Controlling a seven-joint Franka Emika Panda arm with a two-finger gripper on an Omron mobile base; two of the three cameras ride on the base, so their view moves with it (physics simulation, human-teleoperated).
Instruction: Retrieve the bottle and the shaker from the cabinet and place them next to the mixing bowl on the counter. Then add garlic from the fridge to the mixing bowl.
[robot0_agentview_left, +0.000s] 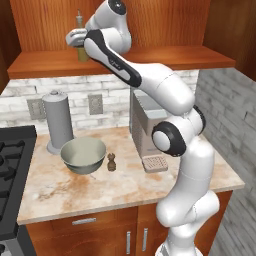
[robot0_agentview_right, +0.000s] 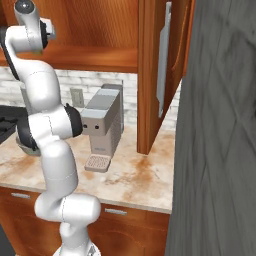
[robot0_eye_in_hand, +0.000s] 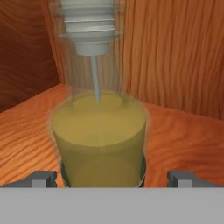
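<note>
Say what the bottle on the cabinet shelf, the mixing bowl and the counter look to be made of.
Bottle: clear glass or plastic, since yellowish liquid and a dip tube show through it. Mixing bowl: probably metal or glazed ceramic, smooth grey with a soft sheen. Counter: polished stone, likely marble, pale with rusty veining.

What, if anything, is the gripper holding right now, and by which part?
Nothing is held: the gripper is open, its fingertips either side of the bottle's base on the cabinet shelf.

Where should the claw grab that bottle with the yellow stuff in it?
Probably the wide round lower body of the bottle, coming straight in from the open front of the cabinet shelf. It stands upright, its neck is narrower, and the open claw already has a finger on each side.
</note>
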